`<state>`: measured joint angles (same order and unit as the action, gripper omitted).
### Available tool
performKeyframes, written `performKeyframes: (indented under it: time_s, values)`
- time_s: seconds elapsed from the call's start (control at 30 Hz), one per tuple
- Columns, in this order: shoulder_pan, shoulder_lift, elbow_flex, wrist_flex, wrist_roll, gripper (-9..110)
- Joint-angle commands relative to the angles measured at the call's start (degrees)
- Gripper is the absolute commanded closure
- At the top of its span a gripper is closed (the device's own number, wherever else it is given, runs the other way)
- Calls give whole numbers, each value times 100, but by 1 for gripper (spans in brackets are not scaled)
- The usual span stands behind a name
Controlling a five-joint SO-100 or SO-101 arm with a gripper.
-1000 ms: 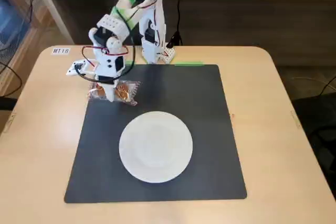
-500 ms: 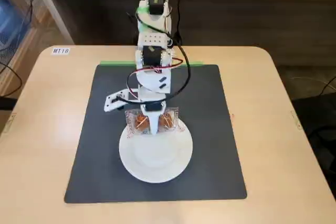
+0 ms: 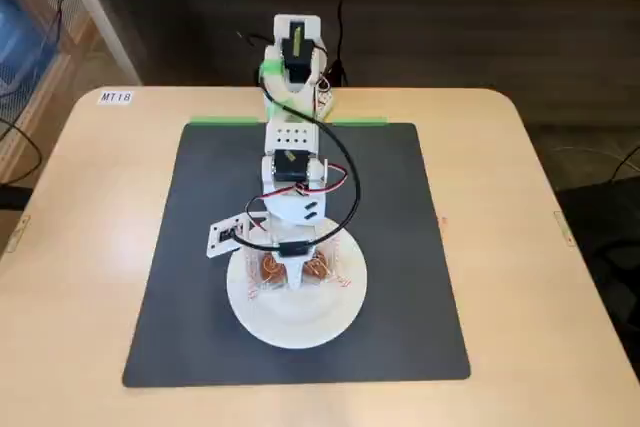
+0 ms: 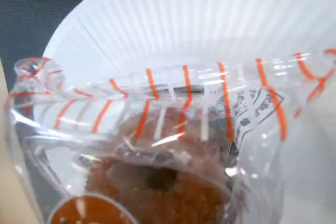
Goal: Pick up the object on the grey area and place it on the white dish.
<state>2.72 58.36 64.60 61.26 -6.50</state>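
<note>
over the white dish, near side of the grey area: carry done, release pending.
gripper fingers pinch the snack packet at the plate; opening and retreat remain.

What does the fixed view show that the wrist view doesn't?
Only the fixed view shows the white arm, its gripper, the whole dark grey square mat and the light wooden tabletop. The wrist view just shows more closely the clear plastic snack packet's orange-striped crimped edge and brown baked treat. Both show the packet over the round white plate.
</note>
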Motion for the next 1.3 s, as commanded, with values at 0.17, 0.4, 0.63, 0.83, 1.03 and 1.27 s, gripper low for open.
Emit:
performKeyframes:
  time_s: [0.17,0.4,0.63,0.83,1.03,1.27]
  values:
    - [53,431,-378,853,0,62]
    - [18,1617,-360,1731,-123,58]
    - [-62,4061,492,2224,-35,101]
    - [-44,8367,5133,26,79,101]
    - [149,10705,7734,-448,88,101]
    - [202,12287,9659,-598,62,101]
